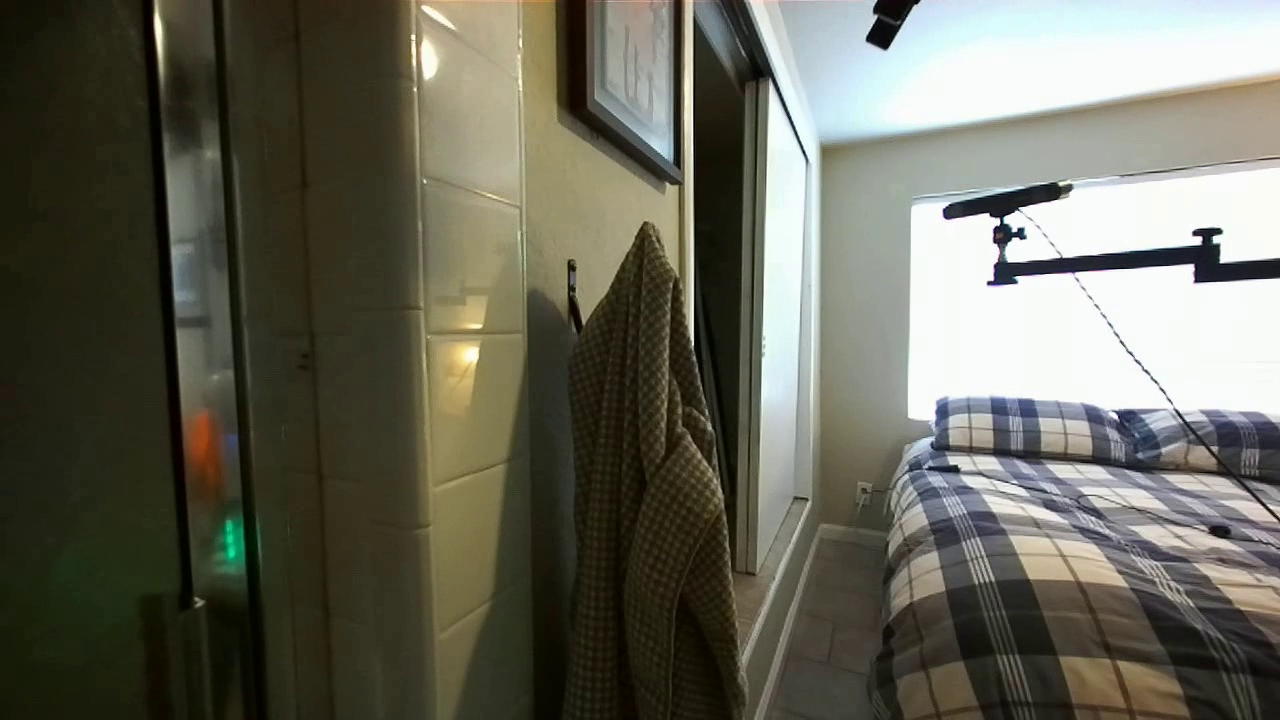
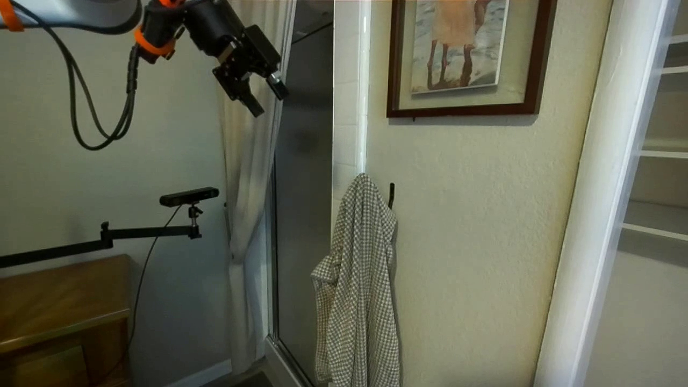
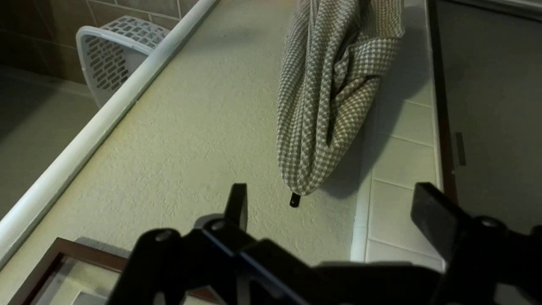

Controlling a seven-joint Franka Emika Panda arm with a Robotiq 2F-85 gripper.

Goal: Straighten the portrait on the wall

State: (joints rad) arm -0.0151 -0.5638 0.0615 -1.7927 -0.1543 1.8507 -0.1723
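Okay, so the portrait (image 2: 470,58) is at the upper right of an exterior view, hung on the cream textured wall (image 2: 473,226), with its top cut off by the edge of the shot. It's got a reddish-brown surround (image 2: 462,110), and the print (image 2: 457,48) inside shows legs and a peach garment. The bottom edge looks a touch higher at the right end, and the print slants more than the surround does, but I can't tell how much is just camera angle.

End effector (image 2: 270,104) is upper left of centre in an exterior view, 2 fingers spread, apart from the portrait. Wrist view agrees: fingers (image 3: 236,203) wide apart across the lower half, with a corner of the portrait at lower left, partly hidden behind the end effector.

Checked cloth (image 2: 363,279) hangs on a dark hook (image 2: 391,194) near the middle, below and left of the portrait.

For the label hunters: the green glow (image 1: 232,540), lower left of an exterior view, is too blurry to read. Dark marks on the portrait, top centre there, are too smeared to call letters or drawing. The camera (image 2: 189,196) at left is too small to make out a brand.
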